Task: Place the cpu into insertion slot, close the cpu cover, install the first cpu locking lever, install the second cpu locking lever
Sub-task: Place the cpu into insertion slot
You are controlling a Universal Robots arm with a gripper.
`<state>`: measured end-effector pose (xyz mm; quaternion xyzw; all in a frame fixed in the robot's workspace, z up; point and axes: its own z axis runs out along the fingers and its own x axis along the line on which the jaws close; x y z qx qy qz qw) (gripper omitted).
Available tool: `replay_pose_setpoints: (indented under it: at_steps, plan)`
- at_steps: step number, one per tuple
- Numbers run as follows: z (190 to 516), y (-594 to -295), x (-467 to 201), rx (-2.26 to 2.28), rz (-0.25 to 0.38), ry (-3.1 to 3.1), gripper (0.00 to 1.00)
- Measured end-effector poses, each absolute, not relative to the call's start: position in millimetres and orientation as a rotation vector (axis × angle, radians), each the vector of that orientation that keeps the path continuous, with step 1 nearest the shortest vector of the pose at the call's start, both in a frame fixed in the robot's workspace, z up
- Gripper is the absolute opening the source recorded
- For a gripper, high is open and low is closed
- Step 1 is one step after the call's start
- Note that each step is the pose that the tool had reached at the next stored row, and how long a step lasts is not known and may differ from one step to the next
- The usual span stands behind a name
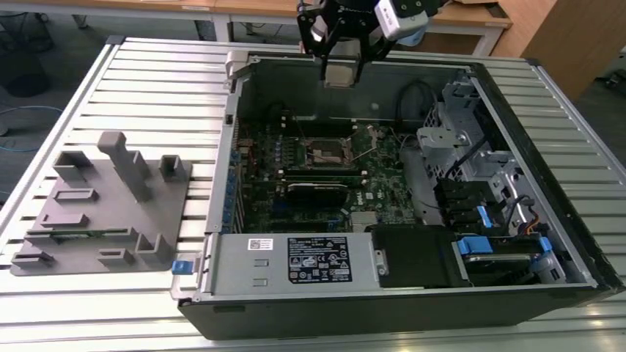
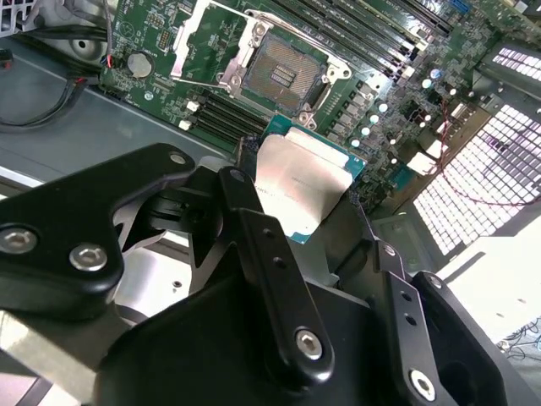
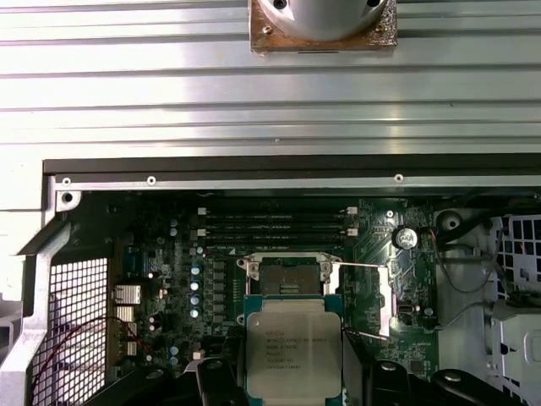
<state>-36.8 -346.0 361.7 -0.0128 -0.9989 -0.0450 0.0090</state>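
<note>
Gripper (image 1: 341,67) hangs above the open PC case (image 1: 221,183), over its far rim in the exterior view and well clear of the board. It's clamped on the cpu (image 1: 339,76). In both wrist views the black fingers (image 2: 254,233) pinch the chip by two opposite edges, metal lid (image 3: 293,351) facing the first wrist camera, green substrate edge showing around it.

Cpu is in the air, apart from the insertion slot (image 1: 328,152). Slot is uncovered, with contact field exposed (image 2: 283,72) and silvery rim around it. In the first wrist view the chip sits just beside the slot (image 3: 283,281), partly overlapping its near edge in the picture.

Cpu cover (image 3: 386,296) is swung open, standing up at one side of the slot; it also shows as a tilted silver frame (image 2: 203,42). A thin lever rod (image 3: 362,266) runs from the slot towards the cover.

RAM slots (image 3: 275,222) lie just beyond the slot. Case rests on a slatted metal table (image 1: 146,81). A grey fixture (image 1: 108,213) sits on the exterior view's left, right beside the case.
</note>
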Motion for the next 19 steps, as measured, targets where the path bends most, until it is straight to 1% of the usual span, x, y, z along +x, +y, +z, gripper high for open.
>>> replay_pose_setpoints:
  at_steps: [19]
  plan:
    - [356.4,-346.1,-36.8,-0.040,-0.138,-3.120,0.54]
